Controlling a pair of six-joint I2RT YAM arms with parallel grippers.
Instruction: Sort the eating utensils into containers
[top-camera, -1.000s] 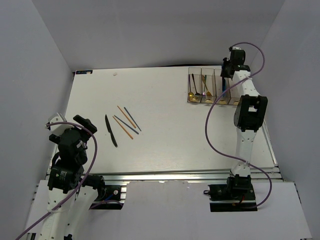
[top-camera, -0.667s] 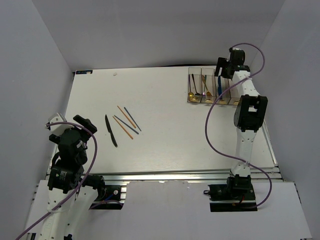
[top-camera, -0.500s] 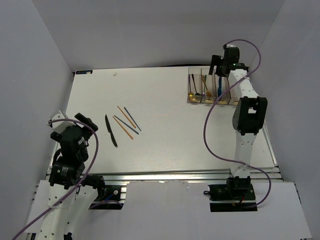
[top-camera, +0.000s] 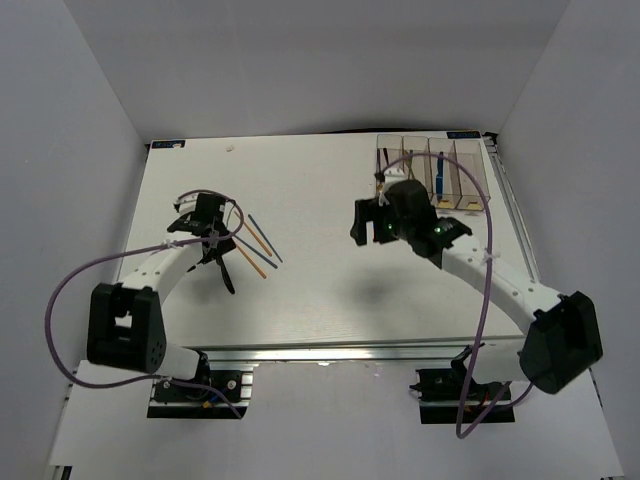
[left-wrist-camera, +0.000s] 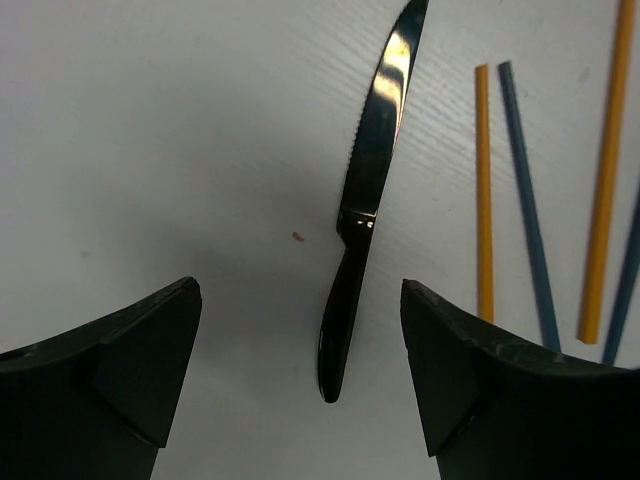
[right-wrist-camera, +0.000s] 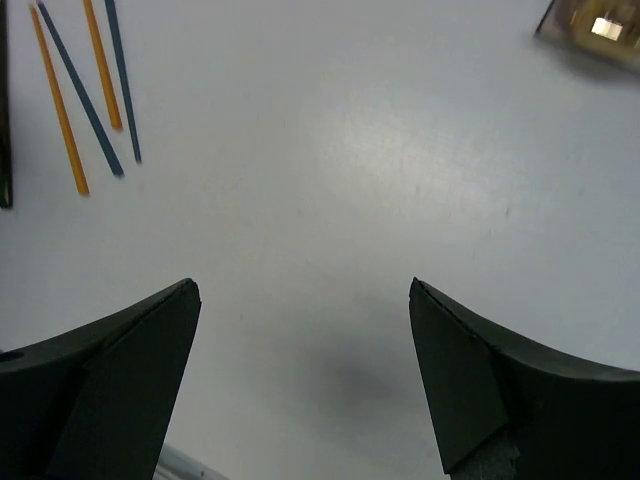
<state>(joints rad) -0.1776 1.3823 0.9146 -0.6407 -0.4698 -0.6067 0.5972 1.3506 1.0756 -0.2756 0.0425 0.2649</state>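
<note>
A black knife (left-wrist-camera: 362, 200) lies on the white table, its handle end between the fingers of my left gripper (left-wrist-camera: 300, 290), which hovers open above it without touching. From above, the knife (top-camera: 226, 275) pokes out below the left gripper (top-camera: 212, 250). To its right lie orange and blue chopsticks (top-camera: 256, 240), several, loosely side by side (left-wrist-camera: 525, 200). My right gripper (top-camera: 368, 228) hangs open and empty over the middle of the table (right-wrist-camera: 302, 285); the chopsticks (right-wrist-camera: 80, 95) show far off at its upper left. The clear containers (top-camera: 470, 165) stand at the back right with utensils inside.
White walls enclose the table on three sides. The table's right edge (top-camera: 520, 240) runs just beyond the containers. A corner of the containers (right-wrist-camera: 590, 28) shows at the top right of the right wrist view. A purple cable (top-camera: 70, 290) loops off the left arm.
The left arm has swung out from its near-left spot to above the knife. The right arm has left the containers and come to the table's middle, its jaws wider.
</note>
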